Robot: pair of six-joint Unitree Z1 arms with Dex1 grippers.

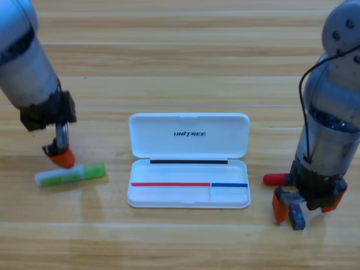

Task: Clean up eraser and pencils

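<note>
— Right gripper, at the white case's four o'clock?
— We see it open around the eraser, red pencil behind.
— Left gripper?
— We see it empty, but cannot tell if it is open or closed; green pencil lies at its six o'clock.

On the wooden tabletop lie an open white case at centre, a green pencil left, a red-ended pencil right.

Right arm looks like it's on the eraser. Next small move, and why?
Probably close the right gripper and carry the eraser, which sits between its orange jaws, left over the open white case. The case holds nothing yet; the red pencil and green pencil lie on the table.
</note>
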